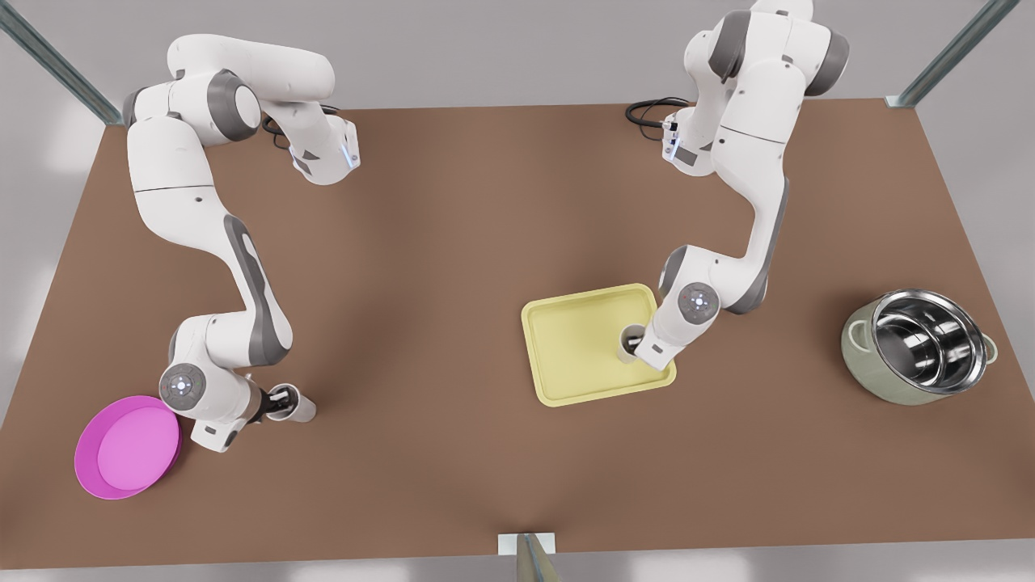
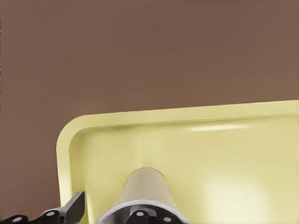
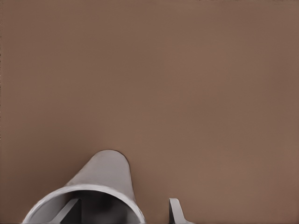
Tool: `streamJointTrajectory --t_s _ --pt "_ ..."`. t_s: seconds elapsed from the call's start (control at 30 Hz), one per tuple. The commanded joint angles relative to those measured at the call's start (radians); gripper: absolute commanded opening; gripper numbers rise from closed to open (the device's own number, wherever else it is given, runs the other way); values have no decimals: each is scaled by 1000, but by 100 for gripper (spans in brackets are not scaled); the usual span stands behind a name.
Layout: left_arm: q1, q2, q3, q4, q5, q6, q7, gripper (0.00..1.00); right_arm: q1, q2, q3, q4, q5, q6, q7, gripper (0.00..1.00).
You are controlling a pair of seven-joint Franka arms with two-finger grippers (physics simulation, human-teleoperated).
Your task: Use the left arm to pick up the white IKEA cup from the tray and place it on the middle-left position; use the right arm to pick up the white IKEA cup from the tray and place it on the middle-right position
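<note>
The left gripper (image 1: 633, 343) is open around the wall of a white cup (image 1: 628, 343) standing in the pale yellow rectangular tray (image 1: 576, 343), near its corner. The right gripper (image 1: 280, 402) is open around the wall of another white cup (image 1: 297, 406) over the brown table (image 1: 453, 234), beside an empty magenta round dish (image 1: 127, 446). A steel-lined green pot (image 1: 919, 345) sits empty.

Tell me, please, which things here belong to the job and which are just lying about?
Belong to the job: yellow tray; white cup on the tray, at the left gripper; second white cup, off the tray, at the right gripper.
Lying about: pink dish; steel pot.
</note>
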Motion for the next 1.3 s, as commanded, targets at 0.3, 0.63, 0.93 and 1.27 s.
streamJointTrajectory --t_s 0.3,0.63,0.93,1.27 --pt "2 -24 0 58 -7 -83 -74 19 -1 -1 -2 1 35 -7 -255 97" --pt "287 16 9 250 10 -232 403 19 -31 -363 1 39 117 -320 3 100" --pt "350 100 15 241 47 88 433 19 252 -500 -296 47 120 -533 197 100" --pt "350 109 12 189 -13 153 433 100 233 -506 -312 48 223 -533 197 100"
